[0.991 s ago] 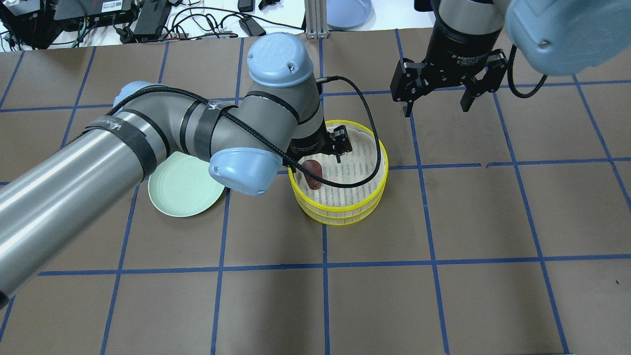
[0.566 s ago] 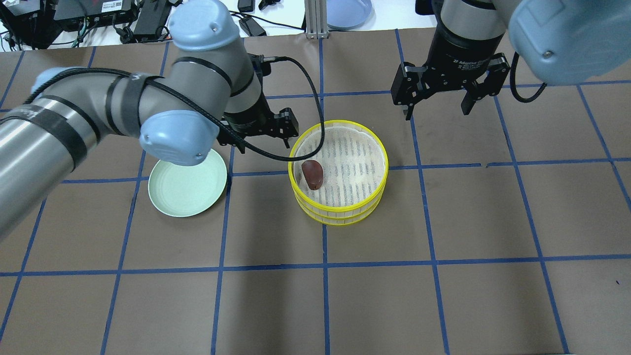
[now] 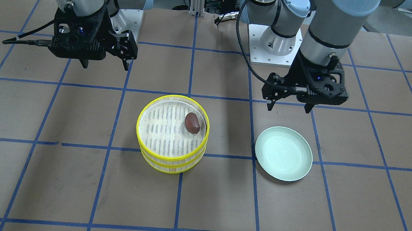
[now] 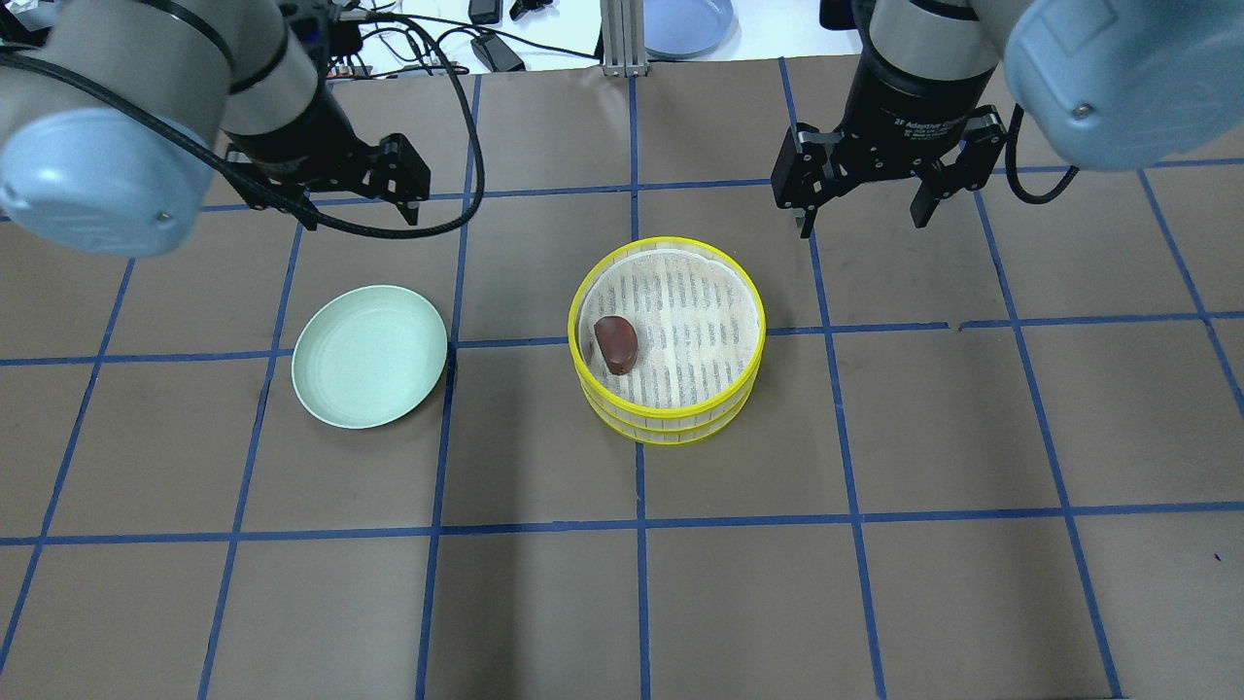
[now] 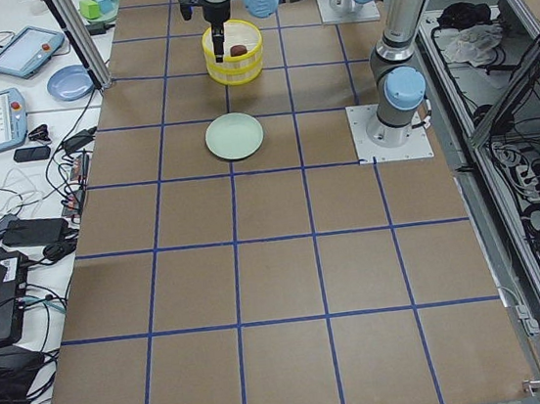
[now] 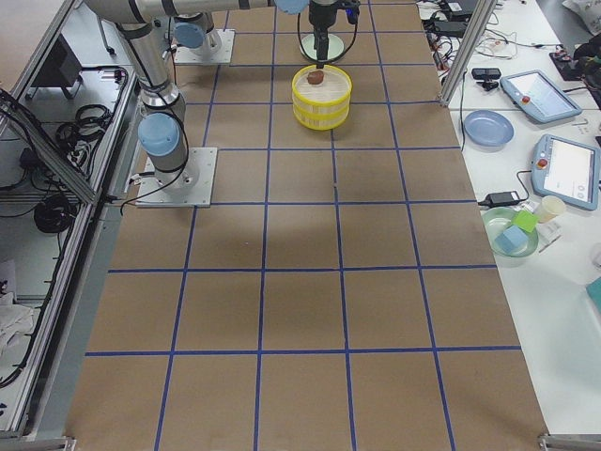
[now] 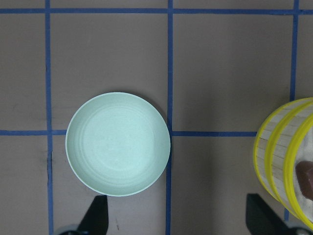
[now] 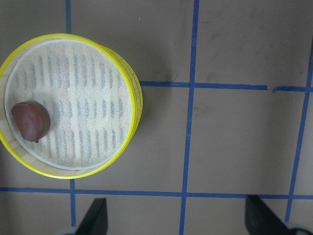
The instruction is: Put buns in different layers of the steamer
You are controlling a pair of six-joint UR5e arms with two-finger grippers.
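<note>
My left pincer (image 4: 358, 209) hangs spread, holding nothing, over the bench beyond the green plate (image 4: 369, 355); my right pincer (image 4: 862, 219) likewise. The brown bun (image 4: 616, 343) lies in the top steamer layer (image 4: 667, 241), stacked on the lower layer (image 4: 671, 425), which hides any cream bun.

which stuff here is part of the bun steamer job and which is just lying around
In the job:
- dark reddish-brown oval bun, lying in the top tray
- two stacked round steamer trays with yellow rims
- left gripper and right gripper, both open and empty

Lying about:
- pale green round plate, empty
- blue round plate, beyond the brown mat's far edge
</note>
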